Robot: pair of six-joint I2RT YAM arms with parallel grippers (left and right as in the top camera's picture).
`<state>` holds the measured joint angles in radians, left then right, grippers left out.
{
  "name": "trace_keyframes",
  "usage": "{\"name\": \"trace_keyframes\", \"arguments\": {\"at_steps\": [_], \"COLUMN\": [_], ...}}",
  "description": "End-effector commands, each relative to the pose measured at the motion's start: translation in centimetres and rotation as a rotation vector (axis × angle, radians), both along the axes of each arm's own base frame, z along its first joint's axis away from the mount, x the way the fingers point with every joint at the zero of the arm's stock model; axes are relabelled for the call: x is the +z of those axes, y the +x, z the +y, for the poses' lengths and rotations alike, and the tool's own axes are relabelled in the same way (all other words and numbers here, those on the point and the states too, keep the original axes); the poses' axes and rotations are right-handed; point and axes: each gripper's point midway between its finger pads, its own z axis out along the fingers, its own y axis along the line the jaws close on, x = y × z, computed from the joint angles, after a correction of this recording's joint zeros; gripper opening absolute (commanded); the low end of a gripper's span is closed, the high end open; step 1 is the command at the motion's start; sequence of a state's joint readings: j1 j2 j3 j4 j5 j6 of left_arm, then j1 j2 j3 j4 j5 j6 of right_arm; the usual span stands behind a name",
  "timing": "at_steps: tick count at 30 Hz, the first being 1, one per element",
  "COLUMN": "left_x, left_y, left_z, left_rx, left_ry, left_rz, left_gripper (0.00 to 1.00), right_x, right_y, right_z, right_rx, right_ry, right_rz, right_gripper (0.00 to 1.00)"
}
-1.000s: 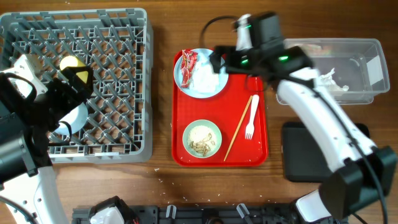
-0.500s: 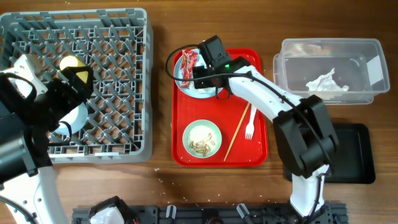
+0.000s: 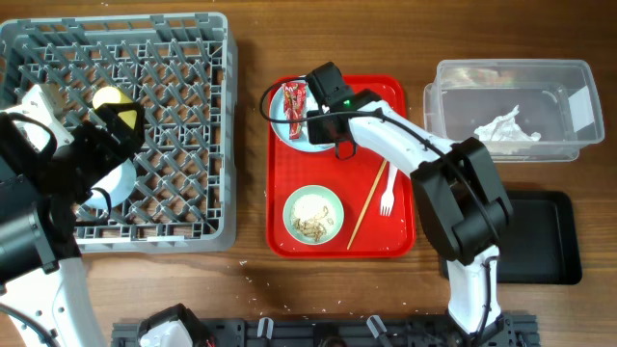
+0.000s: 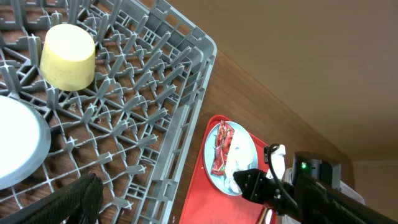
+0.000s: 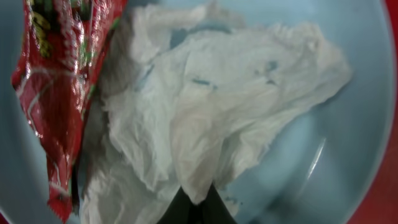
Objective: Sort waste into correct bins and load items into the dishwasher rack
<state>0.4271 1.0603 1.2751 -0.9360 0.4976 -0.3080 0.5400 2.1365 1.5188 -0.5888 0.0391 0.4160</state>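
My right pincer (image 5: 189, 211) is pressed together on a lower fold of the crumpled white tissue (image 5: 211, 106). The tissue lies on the pale blue plate (image 5: 354, 112) at the far left corner of the red tray (image 3: 395, 231), in the middle of the table (image 3: 251, 145). To do this well I should lift straight up and slowly. The red snack wrapper (image 5: 56, 93) lies touching the tissue's left side, and I judge that a sideways drag could pull it along or tip the plate. Once clear, the tissue belongs, I think, in the clear tub (image 3: 453, 96) at the far right corner of the table, where another white wad already lies. The black tray (image 3: 549, 231) sits just nearer than it. My grip is only on an edge, so the tissue may unfold and trail, and I would carry it high over the tray rim and the tub wall. The white fork (image 3: 388, 183), the chopstick (image 3: 366, 207) and the mint green bowl (image 3: 313, 214) of scraps wait on the tray. My left pincer (image 3: 120, 123) hangs spread and empty over the grey rack (image 3: 193, 58) on the left side, beside the yellow cup (image 4: 67, 56). The table is brown wood, with a few crumbs near its near edge. Only a plain wall of the room beyond it shows.
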Motion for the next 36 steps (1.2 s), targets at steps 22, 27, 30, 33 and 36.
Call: {"name": "trace_keyframes", "arguments": {"at_steps": [22,27,30,33,36], "left_x": [0.2,0.2,0.2,0.2,0.2], "left_y": [0.0,0.0,0.0,0.0,0.0], "left_z": [-0.1,-0.1,-0.1,-0.1,-0.1], "left_rx": [-0.007,-0.007,-0.008,-0.007,-0.007], "left_ry": [0.012,0.012,0.013,0.012,0.012], "left_rz": [-0.009,-0.010,-0.009,-0.009,-0.009], "left_gripper": [1.00,1.00,1.00,1.00,1.00], "right_x": [21.4,20.5,19.8,19.0,18.9], "right_y": [-0.4,-0.9,-1.2,-0.9,0.2], "right_z": [-25.7,-30.6,-32.5,-32.9,-31.0], "right_rx": [-0.795,-0.932,-0.968,-0.952,-0.792], "right_ry": [-0.247,-0.186,-0.185,-0.163,-0.100], "right_rz": [-0.305,-0.243,-0.219,-0.209,-0.195], "right_gripper": [0.04,0.10,0.24,1.00,1.00]}}
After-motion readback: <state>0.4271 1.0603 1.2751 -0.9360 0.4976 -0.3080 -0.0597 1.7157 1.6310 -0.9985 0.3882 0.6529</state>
